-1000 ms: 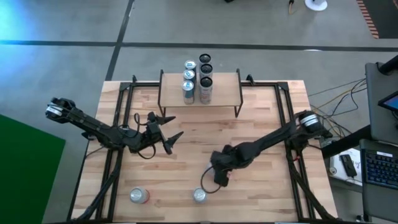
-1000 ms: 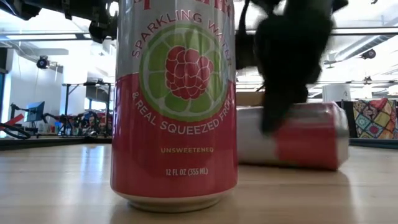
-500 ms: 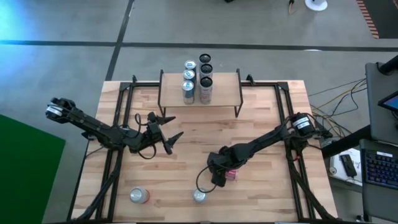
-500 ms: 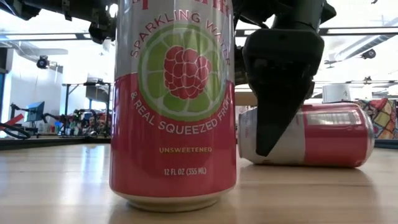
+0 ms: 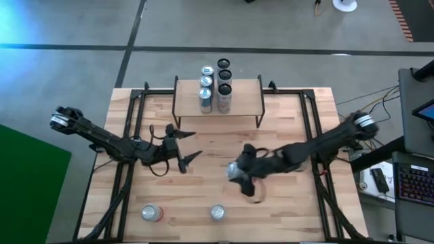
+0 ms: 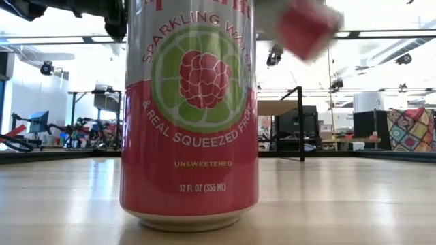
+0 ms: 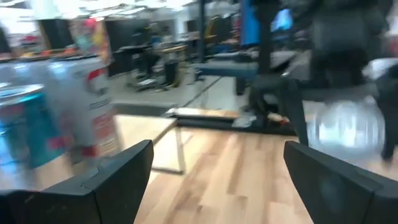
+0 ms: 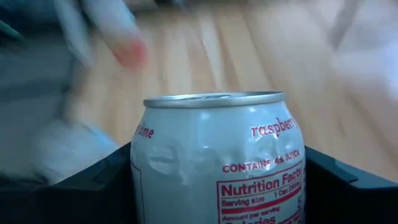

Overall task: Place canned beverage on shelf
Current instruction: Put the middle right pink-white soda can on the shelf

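Observation:
My right gripper (image 5: pixel 239 173) is shut on a silver and pink can (image 8: pixel 217 162) at mid-table, right of centre. In the low view the can (image 6: pixel 301 27) shows blurred, high above the tabletop. My left gripper (image 5: pixel 184 145) is open and empty, left of centre; its wrist view shows its fingers (image 7: pixel 118 180) spread apart. The shelf (image 5: pixel 251 91) stands at the table's far edge with several cans (image 5: pixel 205 95) upright on its plank top. My right gripper pinches the can's side wall (image 8: pixel 140 174) between its two fingers, one on each side, below the top rim (image 8: pixel 214 99). The wall shows small dents near its top. The can is lifted clear of the table and tilted, its silver end (image 5: pixel 234 172) toward the table's left.
Two more cans stand upright near the table's near edge, one at the left (image 5: pixel 152 213) and one at the centre (image 5: pixel 217 213); the centre one fills the low view (image 6: pixel 189 116). A cable loop (image 5: pixel 254 193) hangs under my right gripper. Bare wood lies between the grippers and the shelf.
My right gripper has taken hold of the can that lay on its side on the table. It has lifted the can clear, risen, turned, and gone a little toward the far edge. The spot where the can lay is bare now.

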You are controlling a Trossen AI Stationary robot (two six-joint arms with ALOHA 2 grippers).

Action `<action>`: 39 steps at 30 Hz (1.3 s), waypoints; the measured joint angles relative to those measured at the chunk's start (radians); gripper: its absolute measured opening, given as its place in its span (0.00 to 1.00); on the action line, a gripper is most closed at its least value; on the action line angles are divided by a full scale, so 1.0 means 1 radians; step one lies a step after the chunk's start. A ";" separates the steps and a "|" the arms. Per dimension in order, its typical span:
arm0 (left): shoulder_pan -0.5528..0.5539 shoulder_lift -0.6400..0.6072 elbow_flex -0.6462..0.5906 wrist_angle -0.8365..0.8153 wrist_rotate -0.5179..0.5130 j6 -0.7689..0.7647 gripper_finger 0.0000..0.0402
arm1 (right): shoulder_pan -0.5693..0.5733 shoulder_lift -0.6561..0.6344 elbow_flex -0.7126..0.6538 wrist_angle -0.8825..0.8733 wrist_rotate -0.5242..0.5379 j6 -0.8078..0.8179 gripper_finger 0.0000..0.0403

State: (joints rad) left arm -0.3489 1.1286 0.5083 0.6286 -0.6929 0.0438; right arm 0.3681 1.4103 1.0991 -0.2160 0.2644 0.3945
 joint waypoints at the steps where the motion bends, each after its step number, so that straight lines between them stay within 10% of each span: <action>1: 0.000 0.008 -0.001 0.028 0.016 0.005 0.86 | 0.007 -0.049 -0.042 0.094 -0.001 -0.043 0.73; 16: 0.084 0.400 0.176 0.337 0.395 0.079 0.86 | -0.071 -0.299 -0.541 1.049 -0.395 -0.369 0.74; 26: 0.112 0.681 0.490 0.198 0.554 0.046 0.86 | -0.068 -0.243 -0.532 1.108 -0.494 -0.400 0.74; 39: 0.125 0.724 0.510 0.267 0.805 -0.006 0.89 | -0.068 -0.227 -0.531 1.123 -0.476 -0.371 0.74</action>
State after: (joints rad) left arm -0.2235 1.8523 1.0183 0.8951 0.1118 0.0380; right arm 0.3005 1.1838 0.5678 0.9071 -0.2114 0.0232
